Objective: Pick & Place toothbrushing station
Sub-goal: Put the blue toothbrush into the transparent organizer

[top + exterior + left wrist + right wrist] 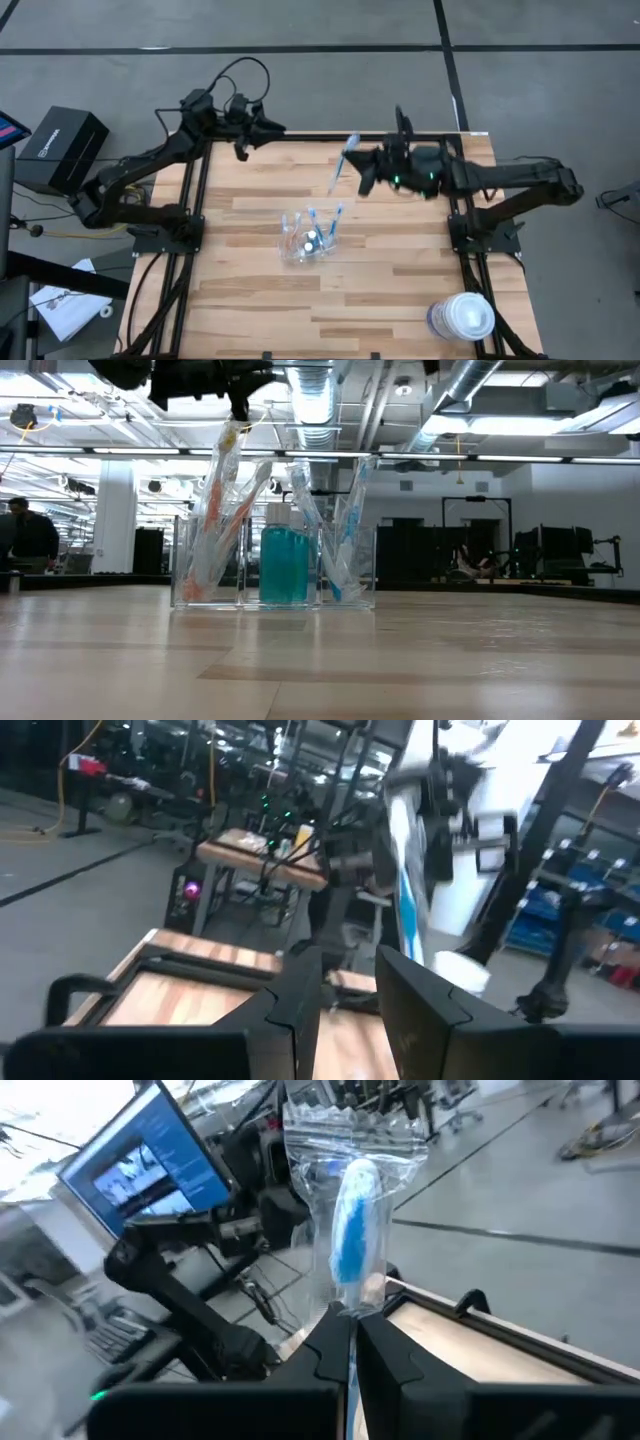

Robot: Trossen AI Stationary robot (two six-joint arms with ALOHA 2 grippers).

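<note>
While the right claw (362, 168) pinches a wrapped toothbrush (343, 163), a wooden table (400, 270) fronts a dim workshop

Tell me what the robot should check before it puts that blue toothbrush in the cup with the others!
1. Grip: right gripper is shut on the wrapped blue toothbrush. Ok.
2. Toothbrush lifted off the table: it is held up in the air, seen in the high view. Ok.
3. Above the clear cup: the toothbrush hangs nearer the table's far edge, not over the cup. Not ok.
4. Room in the cup: several wrapped toothbrushes and blue-green tubes already stand inside. Cannot tell.
5. Left gripper out of the way: it waits at the far edge, clear of the cup. Ok.
6. White lidded container: it stands off at the near right corner. Ok.
</note>
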